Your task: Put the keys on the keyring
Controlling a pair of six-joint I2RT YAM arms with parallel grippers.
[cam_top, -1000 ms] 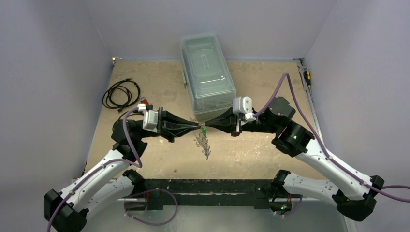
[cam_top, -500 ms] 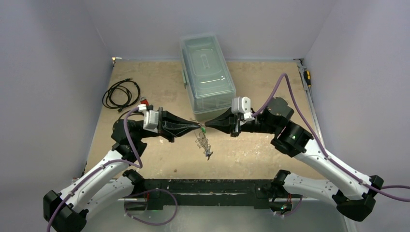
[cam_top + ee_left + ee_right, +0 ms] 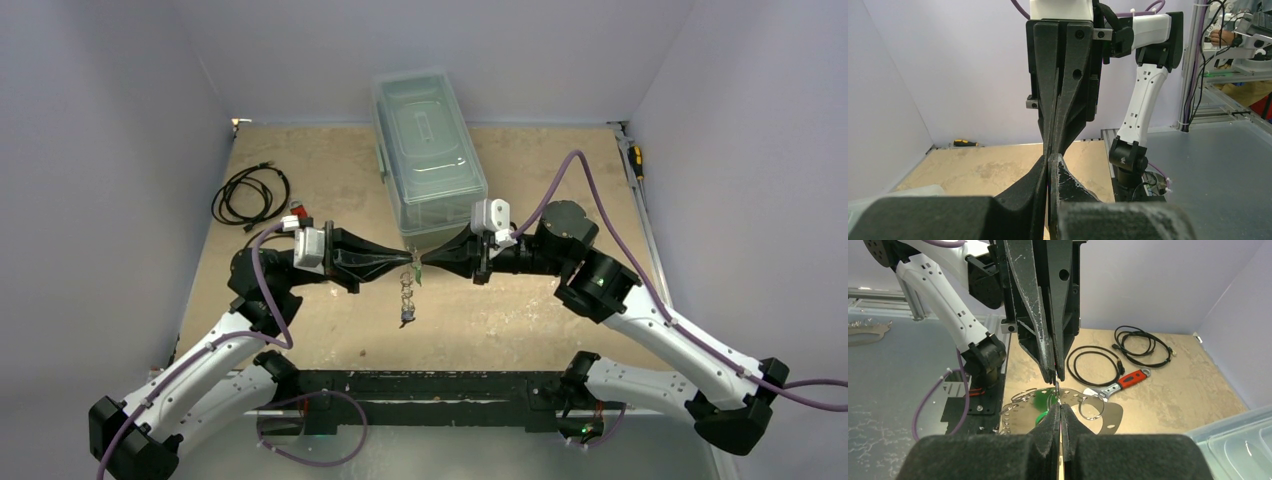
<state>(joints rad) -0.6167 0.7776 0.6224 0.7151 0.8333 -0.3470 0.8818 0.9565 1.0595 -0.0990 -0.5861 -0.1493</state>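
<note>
UNIT: Hardly shifted since half a second ago: the spot where my two sets of jaws meet still lies in front of the near end of the clear lidded box (image 3: pixel 428 150). My right arm (image 3: pixel 650 320) has barely moved. My left arm (image 3: pixel 215 345) has scarcely changed its pose.

INSPECTOR: Pose at this moment?

UNIT: Both forearms lie about level above the counter (image 3: pixel 320 170), pointed at each other and meeting tip to tip.

INSPECTOR: State of the jaws?

UNIT: Left jaws are closed, pinching a thin wire at the top of the keyring (image 3: pixel 1020 415). Right jaws are closed too, with their tips at the same spot. What sits between them I cannot tell.

INSPECTOR: Location of the task items?

UNIT: The keyring hangs clear of the counter, directly under the meeting point, with its small rings dangling below. A second ago that string trailed toward my right; now it hangs nearly straight down. The green key (image 3: pixel 1040 402) shows just beside my right tips, against the crescent band. Whether it is threaded on I cannot tell.

INSPECTOR: Other items?

UNIT: The black cables (image 3: pixel 250 195) and a red-handled tool (image 3: pixel 1128 379) lie on the counter at my far left, well apart from the jaws.
</note>
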